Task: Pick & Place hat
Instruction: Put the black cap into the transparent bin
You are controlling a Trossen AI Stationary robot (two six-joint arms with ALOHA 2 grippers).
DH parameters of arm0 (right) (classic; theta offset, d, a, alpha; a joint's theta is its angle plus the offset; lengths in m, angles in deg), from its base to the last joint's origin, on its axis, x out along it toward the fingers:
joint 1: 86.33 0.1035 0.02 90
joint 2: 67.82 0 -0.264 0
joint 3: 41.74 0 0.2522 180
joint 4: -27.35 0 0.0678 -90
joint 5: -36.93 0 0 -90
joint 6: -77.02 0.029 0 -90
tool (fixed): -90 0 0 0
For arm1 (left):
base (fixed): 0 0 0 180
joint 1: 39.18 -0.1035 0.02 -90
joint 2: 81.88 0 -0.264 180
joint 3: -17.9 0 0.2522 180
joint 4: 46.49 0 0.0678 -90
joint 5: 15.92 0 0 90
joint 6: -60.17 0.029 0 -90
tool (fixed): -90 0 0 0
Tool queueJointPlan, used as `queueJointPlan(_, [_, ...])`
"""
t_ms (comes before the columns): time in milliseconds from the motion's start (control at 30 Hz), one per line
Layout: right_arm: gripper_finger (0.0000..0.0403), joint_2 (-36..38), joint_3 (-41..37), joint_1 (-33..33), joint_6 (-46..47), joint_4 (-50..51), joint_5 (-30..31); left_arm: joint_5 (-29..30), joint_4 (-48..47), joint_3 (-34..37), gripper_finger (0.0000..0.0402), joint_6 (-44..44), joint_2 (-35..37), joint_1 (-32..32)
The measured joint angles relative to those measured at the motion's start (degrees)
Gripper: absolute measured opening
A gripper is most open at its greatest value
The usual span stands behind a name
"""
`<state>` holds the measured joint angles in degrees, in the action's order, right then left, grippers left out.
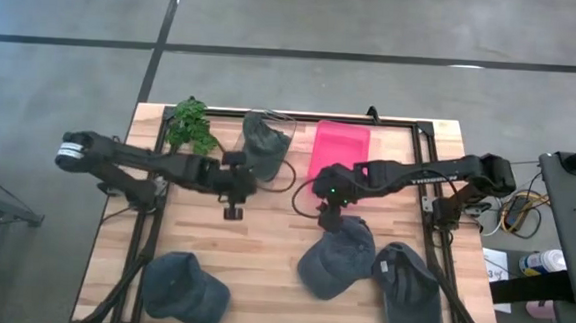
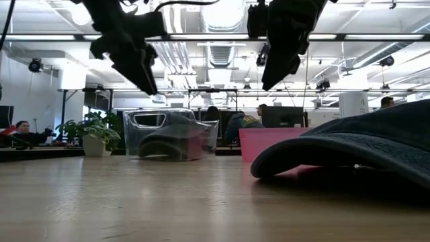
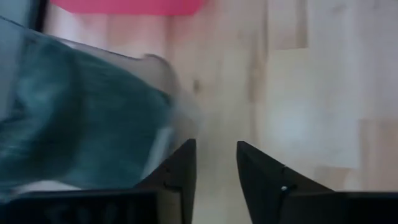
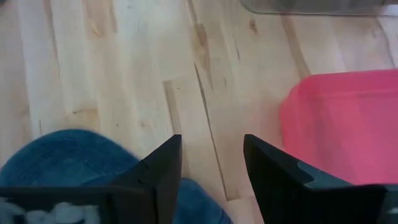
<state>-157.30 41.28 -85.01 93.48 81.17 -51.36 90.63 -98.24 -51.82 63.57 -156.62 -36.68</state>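
Judging the hat (image 1: pixel 336 259) soft and light, we would pinch its crown; it lies on the worktop (image 1: pixel 263 250) under our released, empty right gripper (image 1: pixel 326 219); left gripper (image 1: pixel 232 210) also released.

Grey concrete floor (image 1: pixel 67 8) crossed by dark seams, spread around a pale wooden worktop (image 1: pixel 263 250). Beyond the grippers, an open office hall: white ceiling with long strip lights (image 2: pixel 376 42) and pipes, a potted plant (image 2: pixel 91 138) on the worktop's back left corner, monitors (image 2: pixel 282 116), seated people (image 2: pixel 23 129) at desks. Equipment cart with cables (image 1: pixel 564 229) beside the worktop's right edge.
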Motion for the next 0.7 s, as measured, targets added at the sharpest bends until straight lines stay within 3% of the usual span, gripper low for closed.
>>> queueJointPlan(233, [0.0194, 0.0, -0.1, 0.2, 0.1, -0.2, 0.0, 2.0, -4.3, -1.1, 0.0142, 13.3, -0.3, -5.5])
queueJointPlan(533, [0.0199, 0.0, -0.1, 0.2, -0.1, -0.2, 0.0, 0.0, -3.9, 3.0, 0.0142, 17.6, -2.2, -11.9])
queueJointPlan(700, [0.0199, 0.0, -0.1, 0.2, -0.1, -0.1, -0.1, -7.1, -1.5, 3.1, 0.0142, 17.7, -5.0, -12.8])
